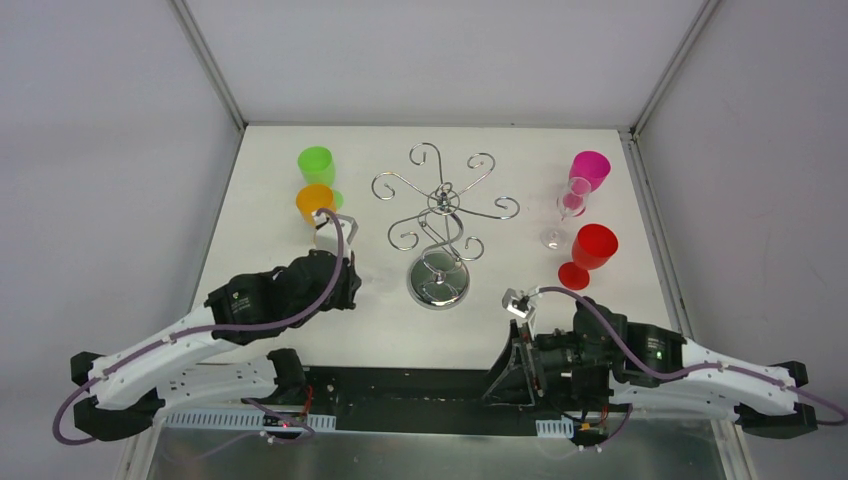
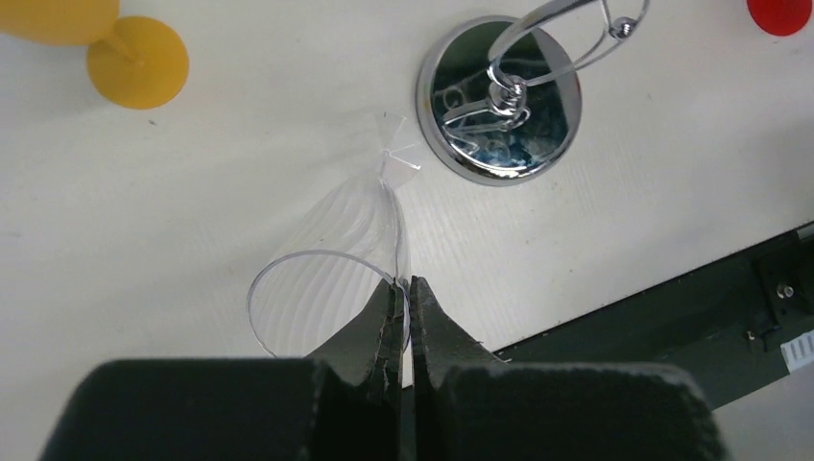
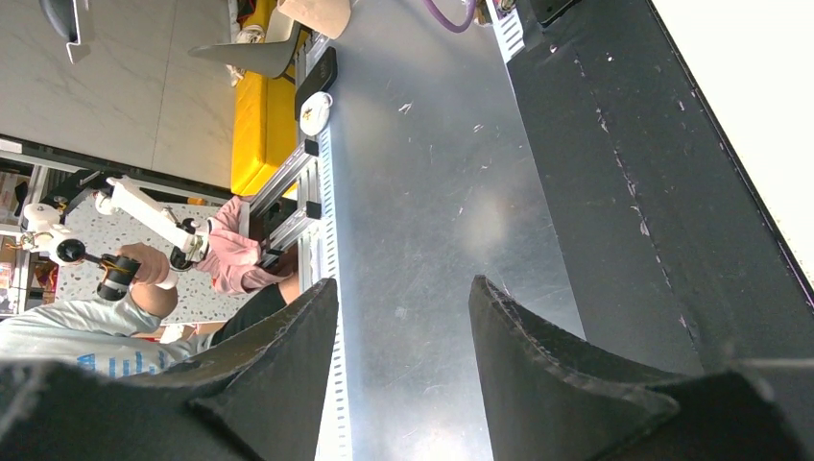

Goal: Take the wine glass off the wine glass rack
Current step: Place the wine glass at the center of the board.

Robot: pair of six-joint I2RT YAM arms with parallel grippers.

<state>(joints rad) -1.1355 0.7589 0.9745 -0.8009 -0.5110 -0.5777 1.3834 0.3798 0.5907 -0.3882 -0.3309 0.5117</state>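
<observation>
A clear wine glass (image 2: 322, 288) lies tilted just left of the wine glass rack's round mirrored base (image 2: 499, 101), its stem (image 2: 388, 163) pointing toward that base. My left gripper (image 2: 405, 288) is shut on its rim, one finger inside the bowl and one outside. In the top view the left gripper (image 1: 345, 285) sits low, left of the chrome rack (image 1: 440, 205), and the clear glass barely shows there. My right gripper (image 3: 403, 288) stands open and holds nothing. It points left, nearly level, over the black rail at the table's near edge (image 1: 505, 372).
Green (image 1: 316, 163) and orange (image 1: 314, 200) plastic glasses stand at the back left. The orange one's foot (image 2: 137, 60) is close to my left arm. Pink (image 1: 589, 168), clear (image 1: 570, 205) and red (image 1: 594, 248) glasses stand at the right. A black rail (image 1: 420, 385) lines the near edge.
</observation>
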